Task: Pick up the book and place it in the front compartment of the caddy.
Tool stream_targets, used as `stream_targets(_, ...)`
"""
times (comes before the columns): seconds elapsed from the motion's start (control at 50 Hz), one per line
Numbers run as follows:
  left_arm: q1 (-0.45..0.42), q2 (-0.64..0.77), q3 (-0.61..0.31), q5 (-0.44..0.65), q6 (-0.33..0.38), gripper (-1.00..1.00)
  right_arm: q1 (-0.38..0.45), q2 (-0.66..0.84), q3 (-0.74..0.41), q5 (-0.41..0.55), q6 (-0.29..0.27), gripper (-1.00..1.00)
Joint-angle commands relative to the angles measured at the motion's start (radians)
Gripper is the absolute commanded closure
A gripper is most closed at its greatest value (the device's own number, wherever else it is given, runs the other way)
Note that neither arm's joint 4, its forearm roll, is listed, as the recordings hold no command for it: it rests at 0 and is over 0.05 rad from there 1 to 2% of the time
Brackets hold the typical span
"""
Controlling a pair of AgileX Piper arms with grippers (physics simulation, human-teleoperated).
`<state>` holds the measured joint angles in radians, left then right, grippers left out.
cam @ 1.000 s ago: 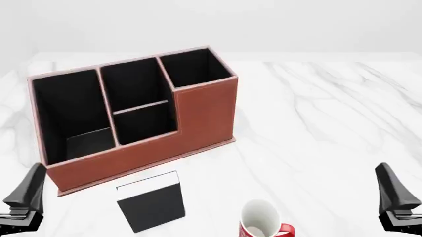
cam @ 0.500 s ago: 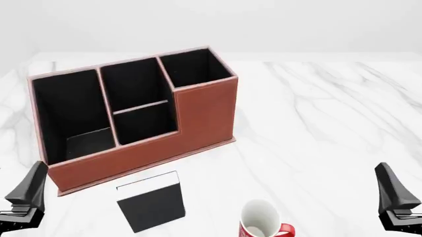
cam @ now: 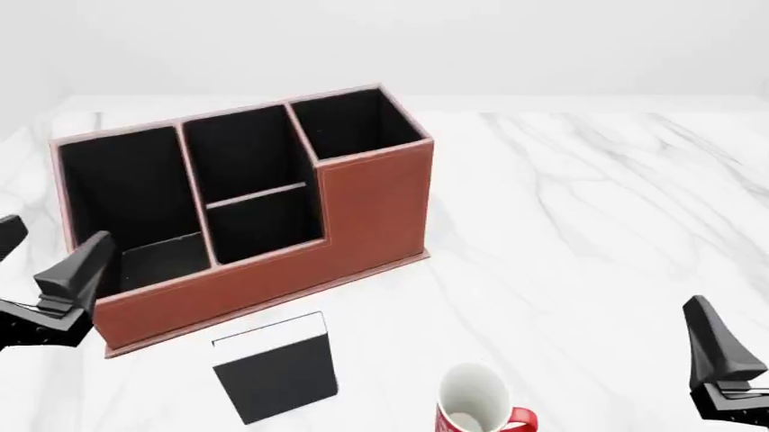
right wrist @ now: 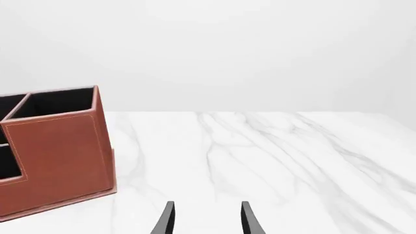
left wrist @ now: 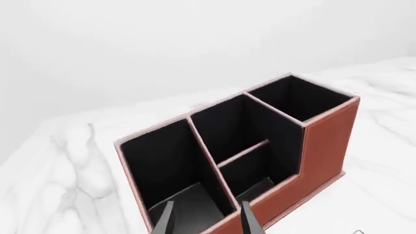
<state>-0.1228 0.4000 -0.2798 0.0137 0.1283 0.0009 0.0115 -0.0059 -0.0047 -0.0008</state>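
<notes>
The marble table [cam: 601, 207] holds the caddy [cam: 360, 216] at far left; the book [cam: 276, 369] stands upright just near of it, beside the mug [cam: 474, 400]. Both the left gripper [left wrist: 204, 222] and right gripper [right wrist: 204, 219] have jaws apart, empty. Reaching for the book, the left arm risks clipping the caddy's low wall below the front compartment [cam: 266, 225].

Both pincers [left wrist: 204, 222] [right wrist: 205, 219] open, empty, apart
</notes>
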Motion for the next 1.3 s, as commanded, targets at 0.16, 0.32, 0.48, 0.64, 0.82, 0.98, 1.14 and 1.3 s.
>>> stream_targets(0.16, -0.162, 0.190, -0.208, 0.232, 0.181, -1.00, 0.000, -0.009, 0.001, 0.008, 0.001, -1.00)
stream_targets(0.32, -0.243, 0.225, -0.240, 0.308, 0.209, -1.00, 0.000, -0.010, 0.001, 0.008, 0.000, -1.00)
stream_targets(0.48, -0.306, 0.248, -0.264, 0.363, 0.235, -1.00, 0.000, -0.008, 0.001, 0.006, 0.000, -1.00)
stream_targets(0.64, -0.356, 0.322, -0.286, 0.404, 0.255, -1.00, 0.000, -0.004, 0.001, 0.003, 0.000, -1.00)
stream_targets(0.82, -0.397, 0.395, -0.377, 0.517, 0.236, -1.00, 0.000, -0.004, 0.001, 0.003, 0.000, -1.00)
stream_targets(0.98, -0.378, 0.489, -0.427, 0.604, 0.296, -1.00, 0.001, -0.004, 0.001, 0.003, 0.000, -1.00)
stream_targets(1.14, -0.421, 0.553, -0.508, 0.728, 0.280, -1.00, 0.000, -0.004, 0.001, 0.003, 0.000, -1.00)
stream_targets(1.3, -0.426, 0.594, -0.592, 0.820, 0.279, -1.00, 0.000, -0.004, 0.001, 0.003, 0.000, -1.00)
